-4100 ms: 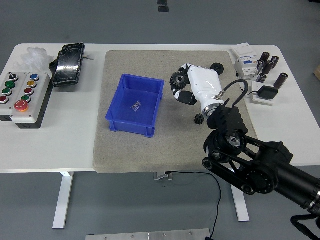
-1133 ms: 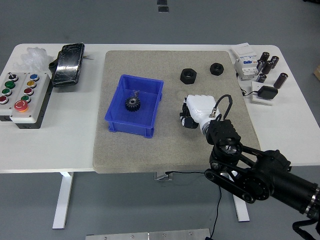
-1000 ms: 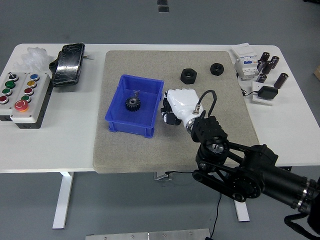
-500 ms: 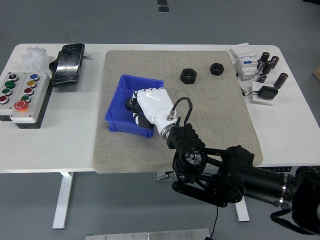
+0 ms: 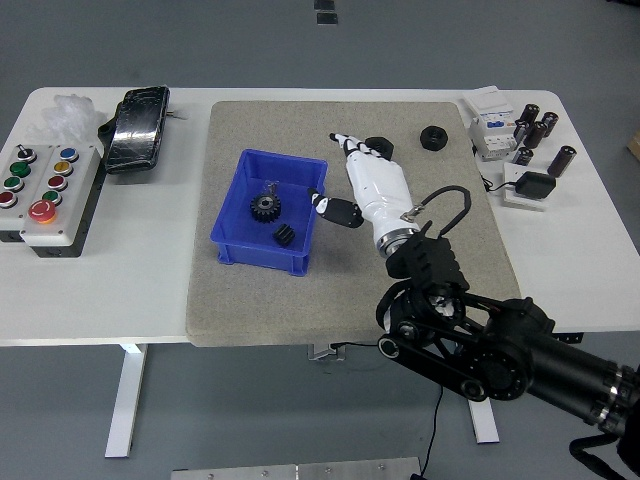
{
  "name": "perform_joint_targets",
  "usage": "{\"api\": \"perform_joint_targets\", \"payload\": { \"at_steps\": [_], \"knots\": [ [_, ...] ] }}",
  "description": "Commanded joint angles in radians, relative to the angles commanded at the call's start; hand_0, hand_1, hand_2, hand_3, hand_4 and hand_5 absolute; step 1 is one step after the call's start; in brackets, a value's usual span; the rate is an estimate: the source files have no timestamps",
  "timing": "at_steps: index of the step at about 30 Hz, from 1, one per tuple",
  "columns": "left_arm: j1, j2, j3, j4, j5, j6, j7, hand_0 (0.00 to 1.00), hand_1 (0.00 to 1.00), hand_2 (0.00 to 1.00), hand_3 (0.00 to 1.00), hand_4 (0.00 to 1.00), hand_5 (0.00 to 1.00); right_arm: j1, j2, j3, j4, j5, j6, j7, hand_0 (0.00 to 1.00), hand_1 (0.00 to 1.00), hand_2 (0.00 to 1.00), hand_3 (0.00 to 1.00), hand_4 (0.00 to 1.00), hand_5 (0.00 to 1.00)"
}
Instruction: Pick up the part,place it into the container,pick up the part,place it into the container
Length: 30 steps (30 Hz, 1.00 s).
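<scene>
— Where are the parts?

— Both lie inside the blue container (image 5: 258, 228), which sits on the left half of the grey mat (image 5: 430, 255). The larger gear (image 5: 264, 207) is near the middle of its floor; the small gear (image 5: 283, 235) is just beside it, toward the container's near right corner.

— And the hand?

— The right hand (image 5: 362, 185) hovers over the mat just right of the container, fingers stretched out and released, holding nothing. Its fingertips partly cover a black nut (image 5: 380, 146) toward the mat's far edge; another nut (image 5: 432, 136) lies to the right of that, near the mat's far right corner.

— Anything else on the table (image 5: 140, 290)?

— A button box (image 5: 40, 187) at the left edge, a black case (image 5: 138, 128) toward the far left corner, and electrical parts (image 5: 515, 145) at the far right corner.
</scene>
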Motion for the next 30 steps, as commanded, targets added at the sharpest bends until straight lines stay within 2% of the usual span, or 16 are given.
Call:
{"api": "perform_joint_targets", "payload": {
  "at_steps": [2,5,6,8,11,12,13,17,18,19,23,24,30],
  "knots": [
    [0.001,-0.002,0.001,0.000,-0.002,0.000,0.000,0.696,0.717,0.716,0.796,0.797,0.461,-0.039,-0.019,0.064,0.026,0.062,-0.041,0.063,0.445,0.688,0.725,0.744,0.795,0.420],
    [0.003,-0.004,0.000,0.000,-0.002,-0.001,0.000,0.696,0.717,0.716,0.796,0.797,0.461,-0.112,-0.035,0.159,0.041,0.182,-0.041,0.183,0.445,0.688,0.725,0.744,0.795,0.420],
    [0.003,-0.005,0.002,0.000,-0.005,-0.001,-0.001,0.697,0.716,0.717,0.796,0.781,0.454,-0.138,-0.036,0.188,0.045,0.218,-0.041,0.219,0.436,0.624,0.667,0.686,0.792,0.446],
    [0.005,-0.006,0.005,0.000,-0.009,-0.001,-0.003,0.697,0.716,0.717,0.796,0.781,0.454,-0.200,-0.033,0.250,0.053,0.302,-0.036,0.303,0.436,0.624,0.667,0.686,0.792,0.446],
    [0.007,-0.008,0.000,0.000,-0.002,-0.003,0.003,0.697,0.716,0.717,0.796,0.781,0.454,-0.289,-0.018,0.340,0.058,0.414,0.011,0.415,0.436,0.624,0.667,0.686,0.792,0.446],
    [0.008,-0.009,-0.006,0.000,0.007,-0.003,0.008,0.697,0.716,0.717,0.796,0.777,0.453,-0.322,-0.014,0.374,0.055,0.456,0.031,0.457,0.484,0.624,0.669,0.675,0.810,0.487],
    [0.009,-0.009,-0.014,0.000,0.015,-0.004,0.013,0.697,0.716,0.717,0.796,0.777,0.453,-0.354,-0.012,0.407,0.052,0.498,0.052,0.499,0.484,0.624,0.669,0.675,0.810,0.487],
    [0.015,-0.008,-0.039,0.000,0.042,-0.005,0.028,0.697,0.716,0.717,0.796,0.777,0.453,-0.454,-0.018,0.518,0.036,0.645,0.102,0.647,0.484,0.624,0.669,0.675,0.810,0.487],
    [0.015,-0.008,-0.043,0.000,0.046,-0.005,0.030,0.697,0.716,0.717,0.796,0.773,0.449,-0.474,-0.019,0.540,0.031,0.679,0.107,0.680,0.555,0.653,0.677,0.664,0.905,0.511],
    [0.015,-0.007,-0.048,0.000,0.049,-0.005,0.033,0.697,0.716,0.717,0.796,0.773,0.449,-0.494,-0.018,0.564,0.022,0.721,0.112,0.722,0.555,0.653,0.677,0.664,0.905,0.511],
    [0.012,-0.005,-0.051,0.000,0.052,-0.007,0.037,0.697,0.716,0.717,0.796,0.773,0.449,-0.518,-0.001,0.636,-0.025,0.874,0.137,0.875,0.555,0.653,0.677,0.664,0.905,0.511],
    [0.011,-0.005,-0.051,0.000,0.051,-0.008,0.038,0.697,0.717,0.717,0.796,0.770,0.448,-0.518,0.003,0.643,-0.034,0.910,0.143,0.910,0.613,0.665,0.684,0.660,0.817,0.546],
    [0.015,-0.007,-0.049,0.000,0.051,-0.012,0.037,0.698,0.716,0.717,0.795,0.769,0.446,-0.519,0.011,0.651,-0.054,1.109,0.159,1.089,0.624,0.673,0.685,0.660,0.815,0.548]
  ]
}}
